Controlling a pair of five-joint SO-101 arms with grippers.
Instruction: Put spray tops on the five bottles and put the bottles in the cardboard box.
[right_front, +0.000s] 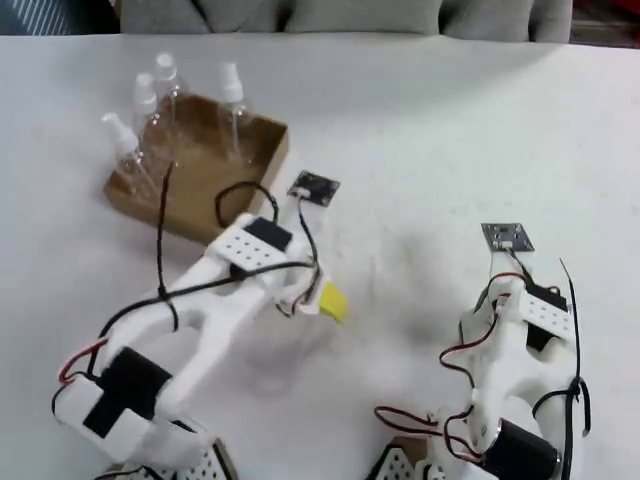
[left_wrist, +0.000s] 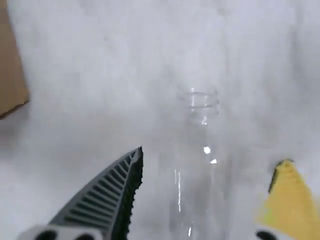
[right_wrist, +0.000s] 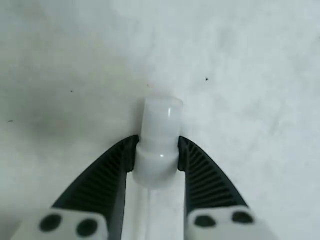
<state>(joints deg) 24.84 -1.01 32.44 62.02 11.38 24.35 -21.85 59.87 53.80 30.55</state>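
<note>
- the fifth bottle (left_wrist: 197, 150) is the one still to do: clear, its threaded neck bare, lying outside the cardboard box (right_front: 272, 160) on the table (right_front: 420, 130).
- the left gripper (left_wrist: 212, 156) has its fingers spread, the grey one on one side of that bottle and the yellow one on the other. both look just clear of the plastic, so i judge it framed but not gripped.
- the spray top (right_wrist: 161, 127) meant for it is pinched at its collar between the two dark fingers of the right gripper (right_wrist: 156, 142), apart from the bottle.
- four bottles (right_front: 168, 100) stand capped inside the cardboard box, along its far and left sides.
- about four fifths looks done. what is left is to seat this top on the bare neck, then box the last bottle.
</note>
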